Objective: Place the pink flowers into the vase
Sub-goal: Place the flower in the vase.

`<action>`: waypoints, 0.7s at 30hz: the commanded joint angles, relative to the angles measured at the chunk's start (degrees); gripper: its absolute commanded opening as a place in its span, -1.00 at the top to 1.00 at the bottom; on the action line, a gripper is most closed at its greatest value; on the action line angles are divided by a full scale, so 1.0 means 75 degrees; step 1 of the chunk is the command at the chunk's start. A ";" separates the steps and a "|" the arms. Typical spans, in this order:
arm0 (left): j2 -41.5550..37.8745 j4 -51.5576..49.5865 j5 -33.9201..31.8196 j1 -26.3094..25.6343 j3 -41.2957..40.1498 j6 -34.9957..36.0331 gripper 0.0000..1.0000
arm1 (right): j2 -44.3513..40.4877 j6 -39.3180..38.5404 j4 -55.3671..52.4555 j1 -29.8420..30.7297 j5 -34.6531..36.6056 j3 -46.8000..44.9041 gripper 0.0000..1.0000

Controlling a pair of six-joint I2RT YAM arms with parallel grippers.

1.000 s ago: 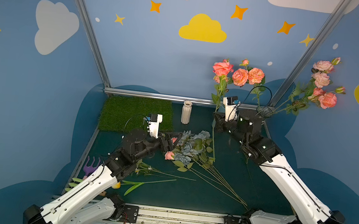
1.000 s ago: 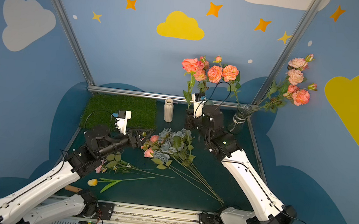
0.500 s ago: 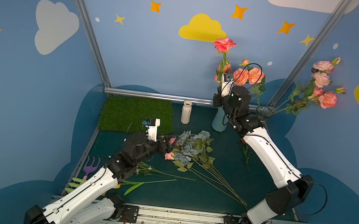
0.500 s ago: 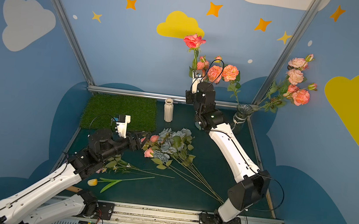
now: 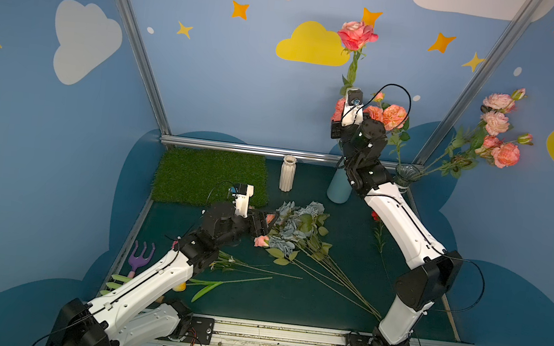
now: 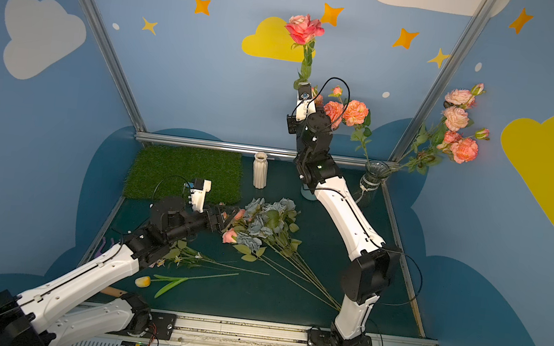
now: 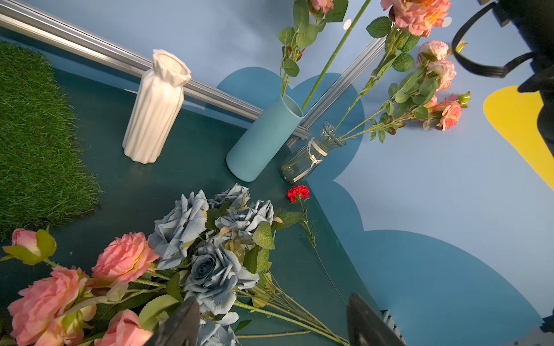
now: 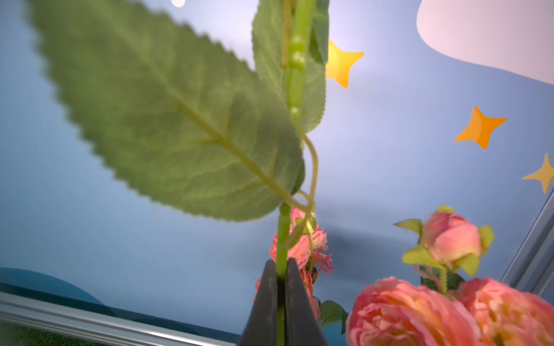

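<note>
Pinching the thin green stem in the right gripper, jaws pressed together on it, with the pink rose carried high above those jaws and the blue vase below them. Held upright, by the look of it, to let the stem drop straight down; lower end at the vase mouth, in or out impossible to tell. More pink flowers standing in that vase.

Hovering low with the left gripper, jaws spread and empty, close beside pink blooms lying against grey-blue roses: probably lined up for the next pick.

Beyond those spread jaws: a white vase, a glass vase with a leaning pink spray, and a red carnation.

Underneath, a dark green tabletop with a grass mat. All around, blue walls painted with clouds and stars.
</note>
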 commanded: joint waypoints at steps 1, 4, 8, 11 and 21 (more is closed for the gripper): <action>0.0151 0.0410 0.0348 0.0141 -0.0088 -0.0150 -0.54 | 0.0154 -0.0312 0.0525 -0.0075 0.0091 0.0481 1.00; 0.0229 0.0520 0.0460 0.0213 -0.0127 -0.0223 -0.54 | 0.0299 -0.0266 0.0421 -0.0148 0.0048 0.0641 1.00; 0.0211 0.0552 0.0472 0.0312 -0.0175 -0.0257 -0.54 | 0.0465 -0.0133 0.0330 -0.0302 0.0104 0.0601 1.00; 0.0172 0.0564 0.0478 0.0344 -0.0199 -0.0263 -0.54 | 0.0490 0.0323 0.0459 -0.0438 0.0106 0.0293 1.00; 0.0266 0.0633 0.0513 0.0429 -0.0211 -0.0322 -0.54 | 0.0834 0.0721 0.1850 -0.0706 0.0501 -0.1253 1.00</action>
